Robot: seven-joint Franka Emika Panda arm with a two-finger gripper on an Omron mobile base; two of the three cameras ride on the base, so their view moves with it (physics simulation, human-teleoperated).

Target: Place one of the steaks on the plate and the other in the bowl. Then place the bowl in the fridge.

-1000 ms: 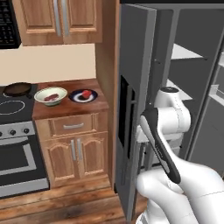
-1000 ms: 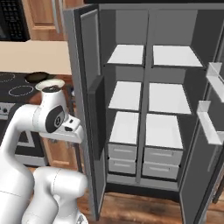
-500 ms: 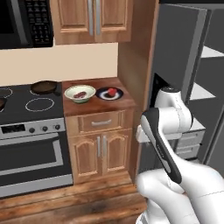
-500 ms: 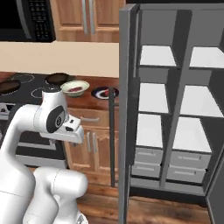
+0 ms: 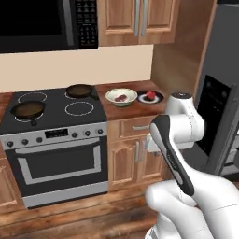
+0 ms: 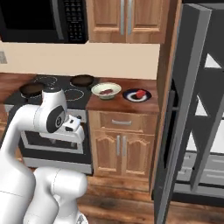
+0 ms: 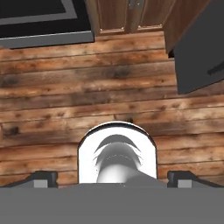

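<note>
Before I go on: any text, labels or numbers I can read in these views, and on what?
None can be read.
Microwave keypad: rows of pale marks, too blurred to read.
Stove display: dark, no legible digits.
Fridge dispenser panel: black, no marking shows.

I see two dark skillets (image 5: 27,110) on my black stove (image 5: 56,135), a microwave (image 5: 44,23) above it, wooden cabinets (image 6: 124,144) and a plank floor (image 7: 87,87).
</note>
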